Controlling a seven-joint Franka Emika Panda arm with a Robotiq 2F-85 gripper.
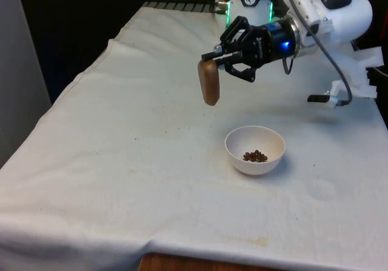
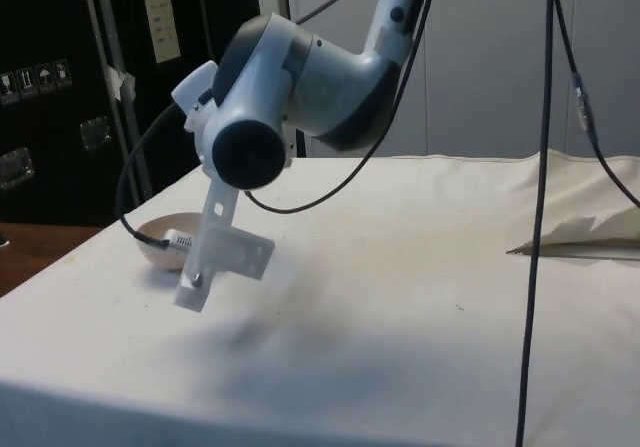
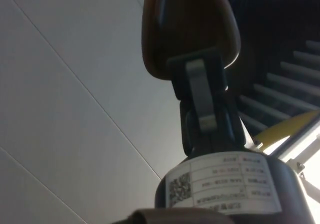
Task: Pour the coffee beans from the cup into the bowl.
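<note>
The end effector (image 1: 213, 62) clamps the brown cup (image 1: 209, 82), seemingly light, rigid and smooth, by its rim above the table.

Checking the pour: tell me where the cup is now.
In the front view the cup hangs in the gripper above the cloth, up and toward that view's left of the bowl.

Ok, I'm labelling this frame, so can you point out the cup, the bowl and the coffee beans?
cup (image 1: 210, 82), front view, on its brown side wall below the gripper (image 1: 213, 57).
bowl (image 1: 237, 156), front view, on its white outer wall.
coffee beans (image 1: 255, 156), front view, middle of the pile inside the bowl.
</note>
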